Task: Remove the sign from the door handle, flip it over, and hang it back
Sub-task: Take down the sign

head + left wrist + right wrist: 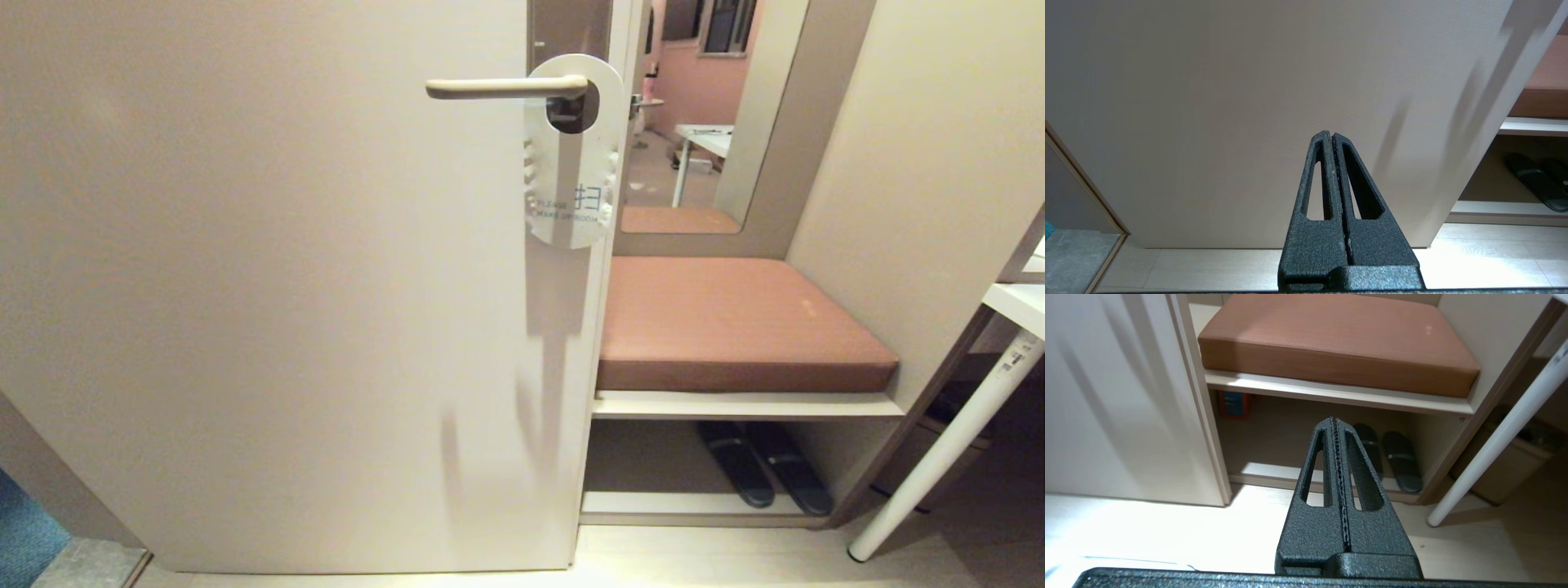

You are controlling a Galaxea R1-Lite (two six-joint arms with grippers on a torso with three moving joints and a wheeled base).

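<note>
The sign (570, 175) hangs on the cream door handle (506, 87) near the door's right edge, its white side facing me with faint blue lettering low down. The handle passes through the sign's large hole. Neither gripper shows in the head view. My left gripper (1330, 134) is shut and empty, low down, pointing at the plain door panel (1274, 102). My right gripper (1334, 419) is also shut and empty, low, pointing at the shelf under the bench.
Right of the door stands a bench with a brown cushion (735, 322) and a mirror (702, 114) above. Dark slippers (763, 474) lie on the shelf below. A white table leg (939, 457) slants down at the far right.
</note>
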